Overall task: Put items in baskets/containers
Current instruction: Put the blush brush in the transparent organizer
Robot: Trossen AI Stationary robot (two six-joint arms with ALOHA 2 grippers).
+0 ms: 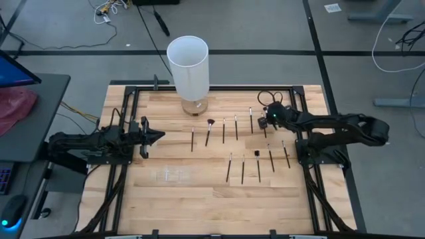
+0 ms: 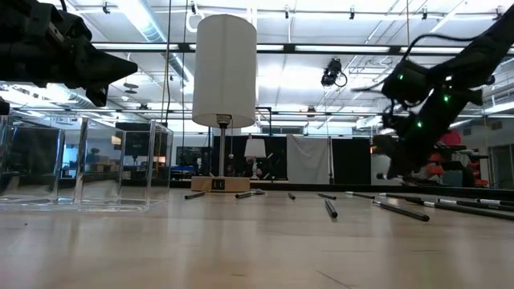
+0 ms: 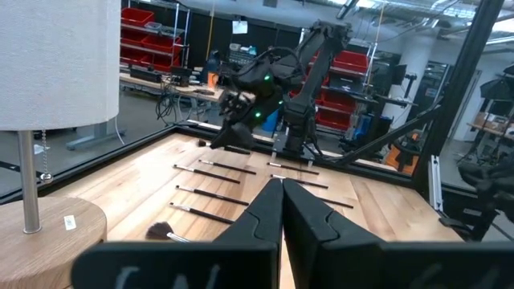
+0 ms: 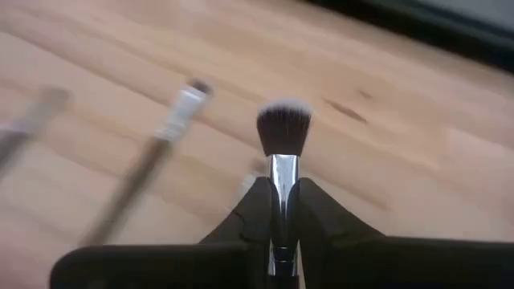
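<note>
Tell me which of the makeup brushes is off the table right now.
The flat-topped brush with the silver ferrule, clamped upright between the right gripper's fingers near the table's far right. The other brushes all lie flat on the wood.

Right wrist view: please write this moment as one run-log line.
right pincer: shut on silver-ferruled dark-bristled makeup brush | left pincer: shut, empty | clear rectangular container: empty

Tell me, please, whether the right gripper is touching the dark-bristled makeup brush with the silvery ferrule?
Touching. The right wrist view shows the right gripper shut on the makeup brush, its silvery ferrule pinched between both fingers.
</note>
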